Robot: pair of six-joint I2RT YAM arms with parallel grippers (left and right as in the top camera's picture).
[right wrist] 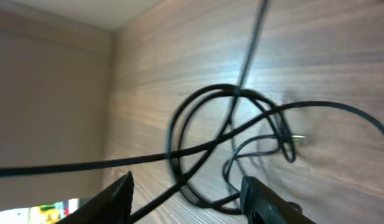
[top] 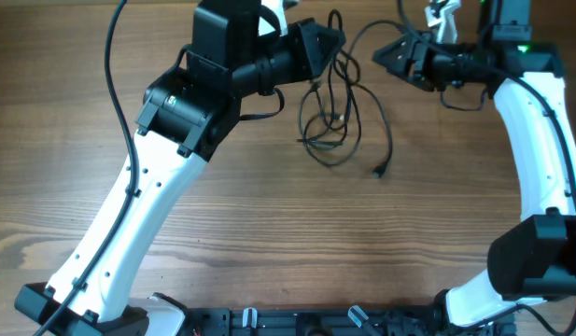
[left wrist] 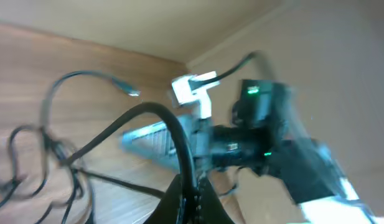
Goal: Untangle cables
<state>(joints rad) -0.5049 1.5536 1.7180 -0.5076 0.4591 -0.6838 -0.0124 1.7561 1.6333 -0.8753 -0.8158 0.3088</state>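
A wooden table point(top: 269, 233), seen from above. At the near edge, six o'clock, sit the bases of two white and black robot arms. The left arm point(top: 129, 224) rises from seven o'clock towards twelve. The right arm point(top: 540, 140) rises from five o'clock along the right side and bends inward at the top, with a green light point(top: 523, 47) at that far bend.

Past the table's middle, at about one o'clock, hang the cables point(top: 330, 126): thin black cords in a loose tangle of overlapping loops. One strand trails out to a small plug point(top: 378, 172) at the tangle's four o'clock, hanging free above the wood.

Just beyond the tangle, at its twelve o'clock, is the left gripper point(top: 342, 39), pointing right. In its blurred wrist view the left gripper point(left wrist: 188, 183) has its jaws together, pinched on one black cord that arches up out of them and drops to the cables point(left wrist: 61, 155) at nine o'clock.

Facing it from two o'clock is the right gripper point(top: 381, 56), pointing left, near but apart. Its wrist view shows the right gripper point(right wrist: 188, 186) with jaws spread wide. Cords cross the gap; whether any touches a finger I cannot tell. Beyond them the cables point(right wrist: 229, 143) loop above the wood.
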